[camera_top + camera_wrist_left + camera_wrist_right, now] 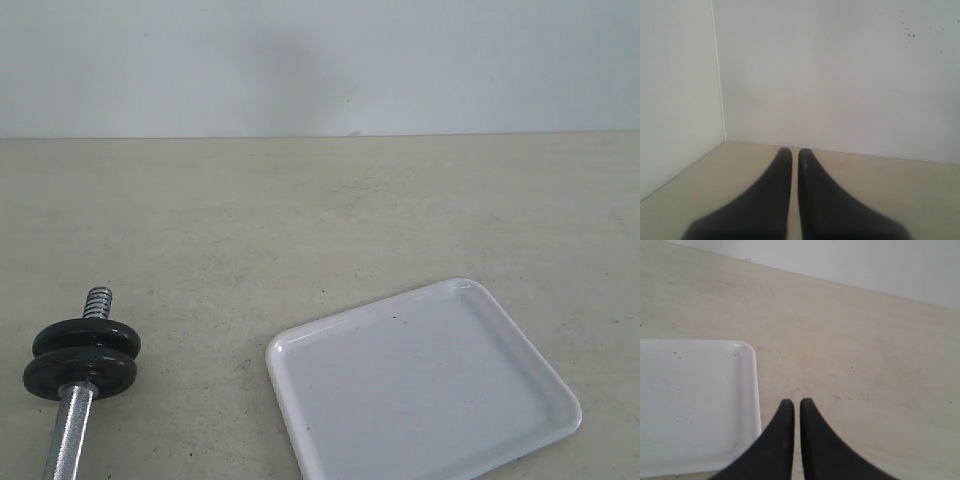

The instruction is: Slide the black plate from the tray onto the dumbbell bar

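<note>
Left gripper [795,152]: black tapered fingers pressed together, gripping nothing, above beige tabletop [880,175] near white wall [840,75] corner. Right gripper [796,402]: likewise closed, gripping nothing, just beside tray [690,400] edge. Two black plates [95,340]: round, glossy, smooth, stacked touching on dumbbell bar [68,430] below threaded end; cannot tell which is task's. Bar chrome, knurled. Tray white, glossy, round-cornered, low-rimmed, well apart from bar.
</note>
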### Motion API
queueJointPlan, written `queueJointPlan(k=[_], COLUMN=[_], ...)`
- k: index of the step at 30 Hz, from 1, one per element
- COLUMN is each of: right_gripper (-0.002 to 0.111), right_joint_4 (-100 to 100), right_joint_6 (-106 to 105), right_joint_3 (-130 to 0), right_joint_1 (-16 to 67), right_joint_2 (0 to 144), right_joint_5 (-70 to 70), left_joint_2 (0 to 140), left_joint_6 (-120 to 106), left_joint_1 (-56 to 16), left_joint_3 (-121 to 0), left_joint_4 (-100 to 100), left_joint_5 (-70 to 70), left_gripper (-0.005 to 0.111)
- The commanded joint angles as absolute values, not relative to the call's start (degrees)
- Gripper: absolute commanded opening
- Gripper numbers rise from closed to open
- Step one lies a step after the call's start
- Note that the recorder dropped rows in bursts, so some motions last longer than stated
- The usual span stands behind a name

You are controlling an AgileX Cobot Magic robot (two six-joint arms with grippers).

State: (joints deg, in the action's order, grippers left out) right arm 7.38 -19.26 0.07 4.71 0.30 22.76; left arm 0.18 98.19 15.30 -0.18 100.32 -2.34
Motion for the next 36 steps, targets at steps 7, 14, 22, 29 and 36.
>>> queueJointPlan(k=[7,14,22,29,36], right_gripper=[0.003,0.003,0.003,0.003,0.003], right_joint_4=[7.5,7.5,7.5,7.5,7.5], right_joint_6=[-19.3,-19.3,-19.3,-19.3,-19.3], right_joint_3=[0.0,0.0,0.0,0.0,0.0], right_joint_1=[4.5,4.5,4.5,4.5,4.5], right_joint_2=[0.0,0.0,0.0,0.0,0.0], right_joint_5=[22.6,21.0,21.1,21.2,21.2], left_joint_2=[0.0,0.0,0.0,0.0,0.0], left_joint_6=[97.8,92.2,89.0,89.0,89.0], left_joint_1=[14.8,14.8,14.8,14.8,14.8], left_joint_3=[0.0,0.0,0.0,0.0,0.0], left_joint_4=[99.9,99.9,99.9,99.9,99.9], left_joint_5=[23.8,24.1,18.2,16.3,13.2], left_gripper=[0.004,0.004,0.004,0.004,0.004])
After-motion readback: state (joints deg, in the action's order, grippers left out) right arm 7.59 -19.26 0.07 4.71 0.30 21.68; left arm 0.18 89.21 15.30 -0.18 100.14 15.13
